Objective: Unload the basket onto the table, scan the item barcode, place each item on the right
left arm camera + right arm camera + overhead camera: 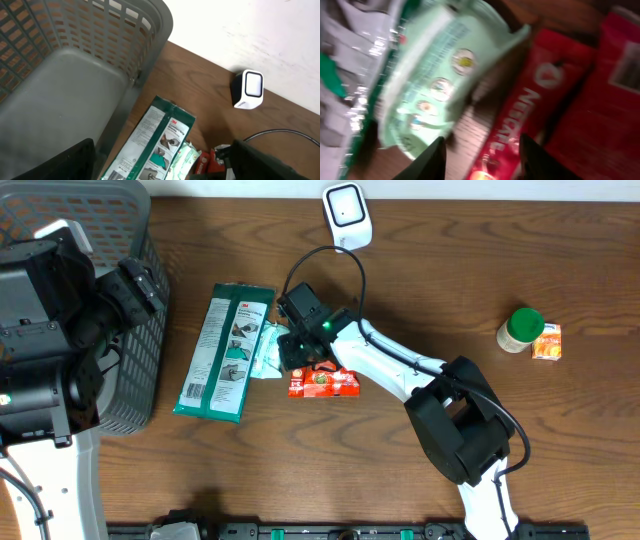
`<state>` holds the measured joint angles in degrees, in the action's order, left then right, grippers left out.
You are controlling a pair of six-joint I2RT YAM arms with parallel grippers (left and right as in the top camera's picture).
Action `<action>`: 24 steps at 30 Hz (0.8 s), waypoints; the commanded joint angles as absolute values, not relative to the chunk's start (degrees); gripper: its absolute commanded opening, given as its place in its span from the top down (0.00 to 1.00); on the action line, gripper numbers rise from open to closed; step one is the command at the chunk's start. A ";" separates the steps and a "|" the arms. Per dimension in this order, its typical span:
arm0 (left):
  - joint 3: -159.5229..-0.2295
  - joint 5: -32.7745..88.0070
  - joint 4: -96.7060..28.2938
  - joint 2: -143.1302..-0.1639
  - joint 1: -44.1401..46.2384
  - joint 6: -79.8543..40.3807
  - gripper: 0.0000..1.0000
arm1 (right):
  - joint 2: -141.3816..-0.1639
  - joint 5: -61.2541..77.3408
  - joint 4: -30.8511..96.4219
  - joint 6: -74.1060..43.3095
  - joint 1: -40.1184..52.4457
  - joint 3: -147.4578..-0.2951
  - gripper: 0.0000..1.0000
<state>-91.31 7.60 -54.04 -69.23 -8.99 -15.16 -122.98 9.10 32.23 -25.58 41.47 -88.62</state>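
1. Brown wooden table [420, 270], grey basket [135, 395] at the left edge, white scanner [347, 215] standing at the far edge.
2. Red coffee packet [330, 383] lies flat mid-table, long axis running front to back. This looks like the item to scan.
3. Pale green packet [264, 352] sits just beside its left side, with a long green pack [222, 352] further left.
4. Right gripper [481, 159] hangs low over the red packet's left side. Its fingers are apart, with wood and the packet's edge showing between the tips, and nothing is clamped.
5. Left gripper [140, 288] is over by the basket with its fingers wide apart and empty, well apart from the packet.
6. Key relation: the packet is directly under the right gripper and stretches away toward the right arm's base. The right arm is clearly the nearer one.
7. The scanner is beyond the packet, so a lift has to carry it away from the arm.
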 commanded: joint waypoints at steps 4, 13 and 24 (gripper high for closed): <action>-91.31 7.94 -54.17 -69.23 -9.21 -14.66 0.15 | -123.87 0.62 33.47 -25.65 42.94 -88.20 0.54; -91.31 7.94 -54.17 -69.23 -9.21 -14.66 0.15 | -123.90 -4.67 33.58 -25.67 45.50 -88.01 0.56; -91.31 7.94 -54.17 -69.23 -9.21 -14.66 0.15 | -123.90 -6.15 31.14 -28.97 46.57 -84.86 0.60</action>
